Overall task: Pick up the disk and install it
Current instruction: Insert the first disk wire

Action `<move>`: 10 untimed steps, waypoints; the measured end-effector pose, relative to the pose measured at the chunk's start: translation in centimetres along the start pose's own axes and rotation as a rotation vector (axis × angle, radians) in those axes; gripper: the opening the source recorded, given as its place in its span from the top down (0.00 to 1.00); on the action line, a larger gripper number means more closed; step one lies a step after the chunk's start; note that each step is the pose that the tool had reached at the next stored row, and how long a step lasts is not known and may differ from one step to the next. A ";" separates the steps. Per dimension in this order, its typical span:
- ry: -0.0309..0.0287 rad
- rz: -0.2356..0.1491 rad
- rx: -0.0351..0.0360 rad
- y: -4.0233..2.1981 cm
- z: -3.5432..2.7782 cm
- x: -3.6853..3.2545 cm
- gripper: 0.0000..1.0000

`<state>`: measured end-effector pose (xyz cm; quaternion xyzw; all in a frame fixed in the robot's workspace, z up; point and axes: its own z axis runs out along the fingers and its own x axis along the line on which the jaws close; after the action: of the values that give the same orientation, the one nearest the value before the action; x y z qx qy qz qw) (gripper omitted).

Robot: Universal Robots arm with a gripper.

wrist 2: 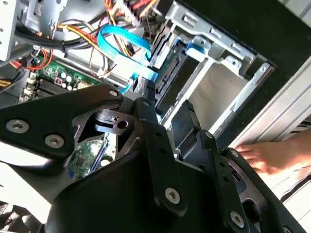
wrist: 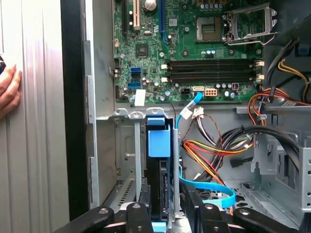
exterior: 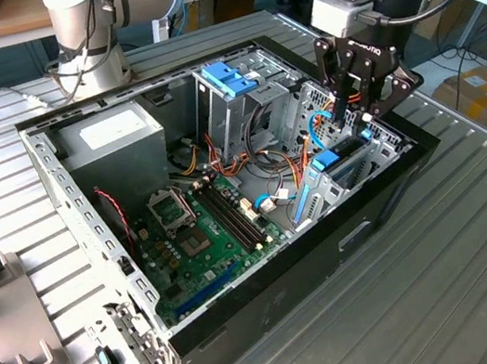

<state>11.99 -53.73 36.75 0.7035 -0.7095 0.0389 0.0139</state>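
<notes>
An open desktop computer case [exterior: 386, 185] is laid on its side on a ribbed metal bench [exterior: 467, 274], with its interior exposed. A green motherboard [exterior: 192, 238] is seen across the case floor, and a grey power supply [exterior: 112, 134] is set in the far corner. A metal drive cage [exterior: 231, 113] topped by a darker blue bracket [exterior: 230, 76] is placed near the middle.

The robot arm is lowered into the case toward the exterior view's right. Its black end effector [exterior: 354, 129] is positioned directly over the disk [exterior: 328, 161], which is stood on edge in a metal bay [wrist 2: 218, 82] against the case's front wall.

In the first wrist view the disk [wrist: 159, 143] is shown with its light-blue carrier tab pointing toward the motherboard, and the end effector [wrist: 167, 204] is set astride its dark near end. Whether the disk is actually clamped cannot be told (contact is not visible in any view).

A flat blue data cable [wrist: 214, 191] is looped just beside the disk, among orange, red and yellow power wires.

A person's hand [wrist: 8, 90] is rested on the bench just outside the case wall.
</notes>
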 end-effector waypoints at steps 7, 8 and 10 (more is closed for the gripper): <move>-0.0002 0.000 0.0000 -0.67 0.14 -0.58 0.58; -0.0003 0.000 0.0000 -0.75 0.20 -0.61 0.58; -0.0001 0.000 0.0000 -0.88 0.48 -0.66 0.58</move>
<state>12.89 -53.11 36.25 0.7036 -0.7094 0.0389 0.0139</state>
